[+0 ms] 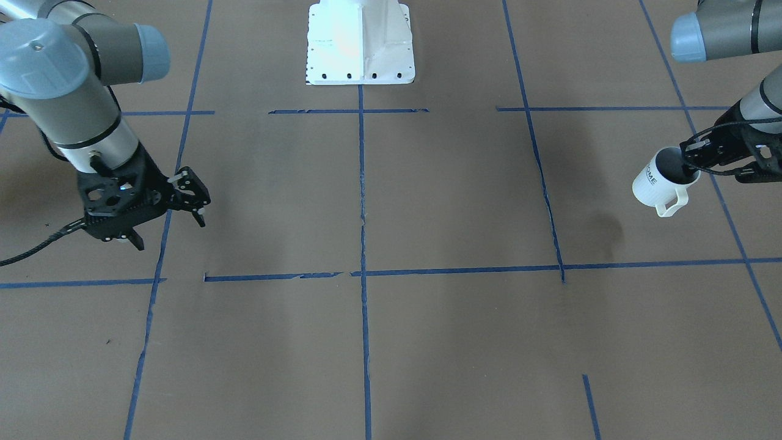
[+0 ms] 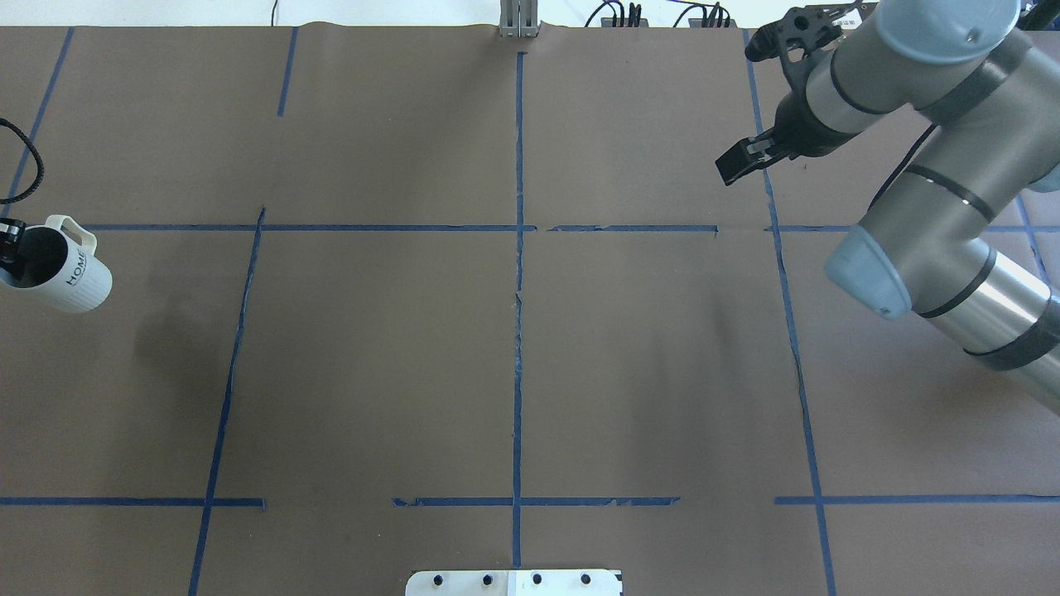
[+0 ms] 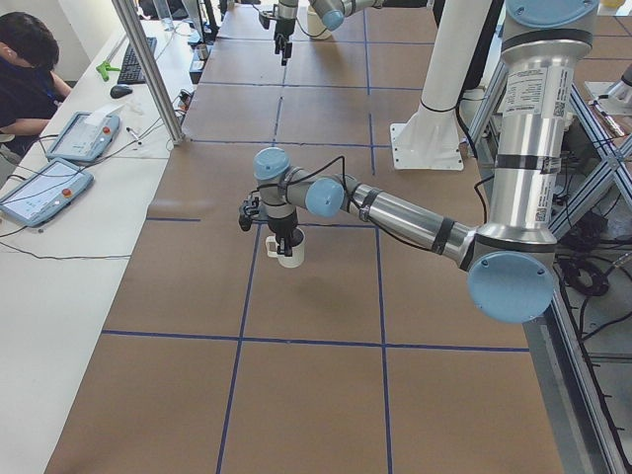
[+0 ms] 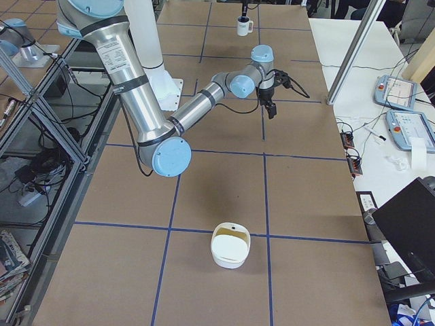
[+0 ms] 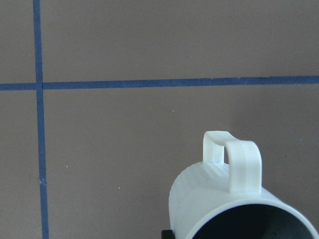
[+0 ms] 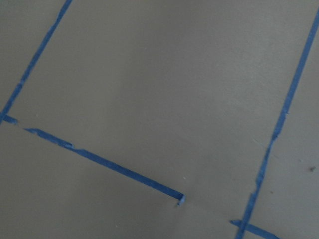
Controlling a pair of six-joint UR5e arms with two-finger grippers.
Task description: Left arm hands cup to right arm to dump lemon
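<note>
While left end effector (image 1: 694, 166) is clamping onto rim of cup (image 1: 657, 181), cup is hanging tilted above counter (image 1: 427, 342), clear of surface and far out on left side of white robot base (image 1: 360, 43). Handle is pointing away from base. Cup interior is showing dark, so cannot tell contents. Right end effector (image 1: 171, 234) is hovering far out on base's right side, fingers standing apart, gripping nothing.
</note>
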